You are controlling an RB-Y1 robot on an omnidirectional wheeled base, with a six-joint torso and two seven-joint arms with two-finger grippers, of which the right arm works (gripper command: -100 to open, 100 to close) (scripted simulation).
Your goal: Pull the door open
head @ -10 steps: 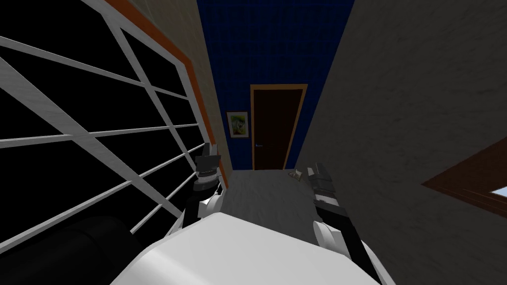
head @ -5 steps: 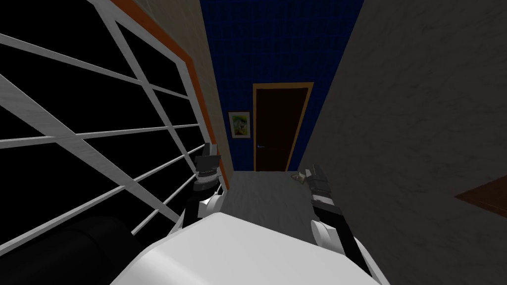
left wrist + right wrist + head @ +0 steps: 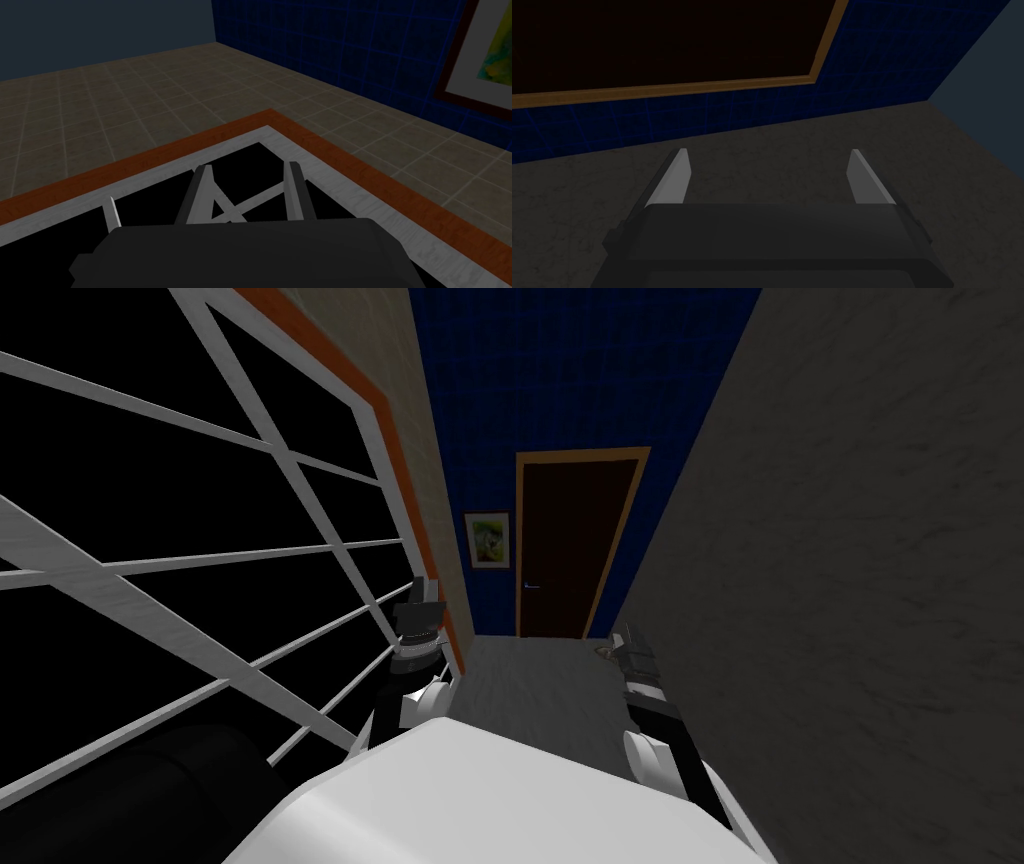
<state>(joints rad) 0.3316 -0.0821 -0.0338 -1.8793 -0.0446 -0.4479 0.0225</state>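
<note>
the step in hand looks like the approach; drive straight down the corridor toward the dark brown door with the tan frame in the far blue tiled wall; hold to the middle of the grey floor, since the black window with white lattice bars runs close on the left and the plain grey wall close on the right; aim to stop with the small pale handle, at the door's left edge about mid-height, within reach, and leave room for the leaf to swing toward you; the right pincer has its blades wide apart and holds nothing; the door lies well apart from it, far ahead and slightly left; the left pincer has its blades apart too, more narrowly, and is empty, just beside the window's orange surround; from there the door is far ahead and to the right.
</note>
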